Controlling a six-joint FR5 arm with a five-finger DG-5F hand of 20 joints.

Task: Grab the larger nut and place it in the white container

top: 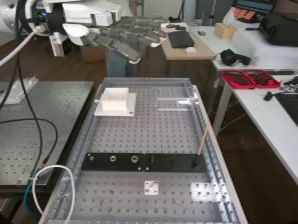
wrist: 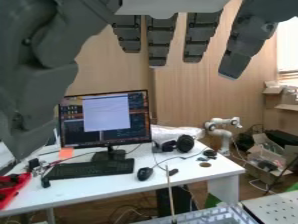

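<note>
Faintly, the smaller nut (top: 91,158) shows; the larger nut (top: 113,159), clearer.

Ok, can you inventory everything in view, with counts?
bench: one, grey, high view's centre
white container: one, white, bench's far left
black bar: one, black, across bench
smaller nut: one, grey, bar, leftmost
larger nut: one, grey, bar, middle
bearing: one, grey, bar, rightmost
stick: one, tan, bar's right end
square plate: one, white, nearer than bar
table: one, white, right of bench
trays: two, red, table
monitor: one, black-framed, table
keyboard: one, black, table
arm: one, white, high view's upper left
hand: one, dark grey, on arm
</note>
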